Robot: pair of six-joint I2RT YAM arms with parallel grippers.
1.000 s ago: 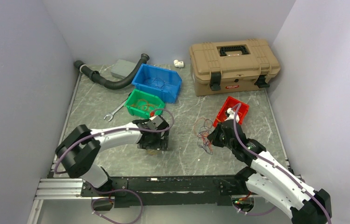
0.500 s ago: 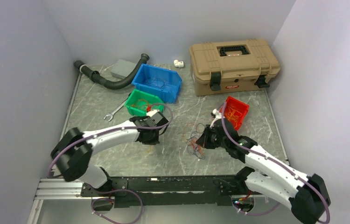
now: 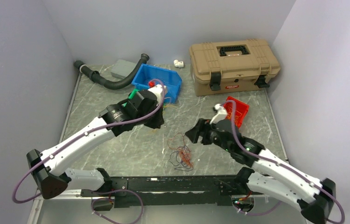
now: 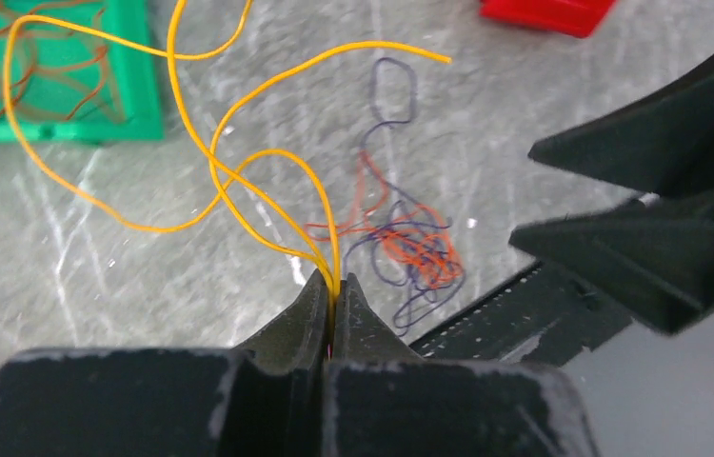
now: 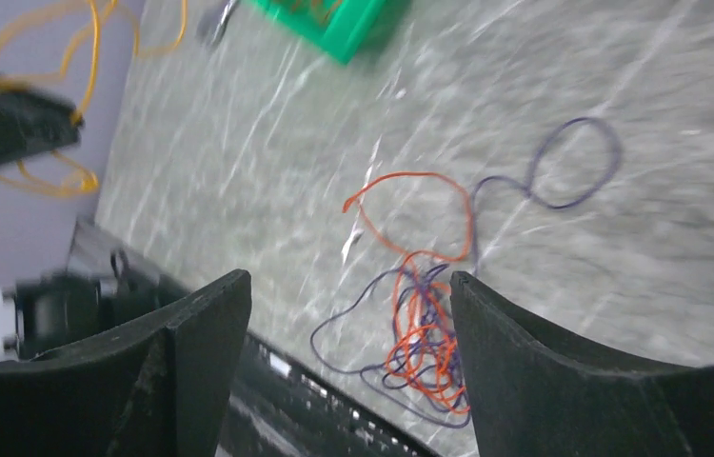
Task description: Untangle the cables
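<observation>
My left gripper (image 4: 334, 286) is shut on a yellow cable (image 4: 210, 171), whose loops hang out in front of the closed jaws. In the top view the left gripper (image 3: 158, 122) is raised near the bins. A tangle of orange and dark purple cables (image 3: 181, 156) lies on the table close to the front rail, also seen as the tangle (image 4: 410, 252) and the tangle (image 5: 420, 333). My right gripper (image 5: 348, 281) is open above that tangle with nothing between its fingers. From above, the right gripper (image 3: 195, 134) hovers just right of the tangle.
A green bin (image 4: 134, 105) holds brownish cables. A blue bin (image 3: 157, 81) stands behind the left arm and a red bin (image 3: 238, 109) behind the right. Along the back are a tan toolbox (image 3: 233, 60), a black hose (image 3: 112, 81) and a grey box (image 3: 124, 69).
The left gripper shut on the yellow cable and lifted it back toward the bins. The right gripper dragged the tangle left and nearer, then opened and let it go.
</observation>
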